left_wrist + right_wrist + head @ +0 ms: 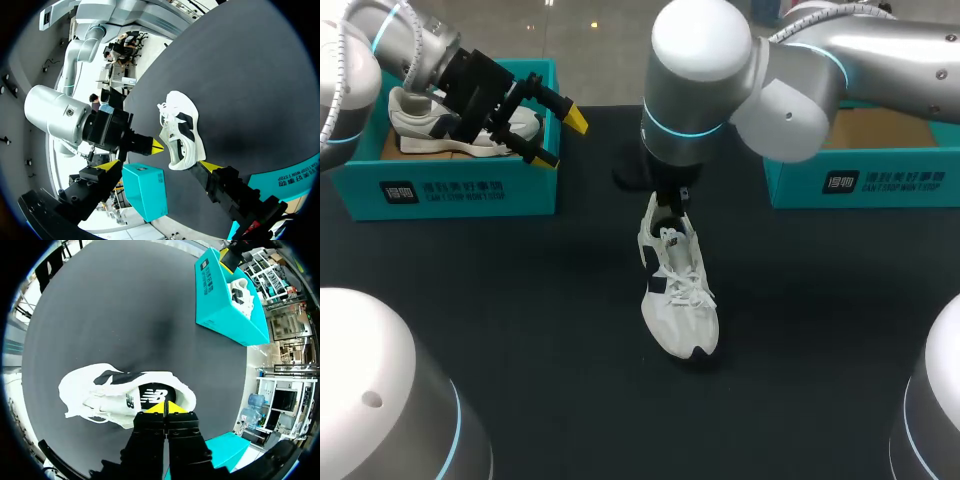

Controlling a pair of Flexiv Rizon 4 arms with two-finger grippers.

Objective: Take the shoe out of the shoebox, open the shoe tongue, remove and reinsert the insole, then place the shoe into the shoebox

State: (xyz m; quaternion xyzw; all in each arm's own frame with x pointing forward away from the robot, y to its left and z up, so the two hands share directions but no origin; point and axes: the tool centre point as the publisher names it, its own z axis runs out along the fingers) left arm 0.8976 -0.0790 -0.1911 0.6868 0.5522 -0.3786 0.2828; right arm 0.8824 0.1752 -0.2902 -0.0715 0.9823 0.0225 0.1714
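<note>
In the middle of the frame a white lace-up sneaker with dark panels (678,295) lies on the black table (520,330), toe toward the bottom edge. The right pincer (670,208) meets its heel, fingers hidden under the wrist. At upper left the left pincer (560,138) hangs spread over a teal cardboard shoebox (460,190) with black print on its front, holding a second white shoe (425,125). A second teal box (865,180), printed alike, sits at upper right.

From the left wrist, the left pincer (159,167) is spread and grips nothing. The sneaker (182,130) lies just ahead, the right pincer (156,146) at its heel.

From the right wrist, the right pincer (165,407) has its tips pressed together at the sneaker's (100,390) heel rim, beside the logo-printed insole (150,397). Whether they nip the collar cannot be told.
</note>
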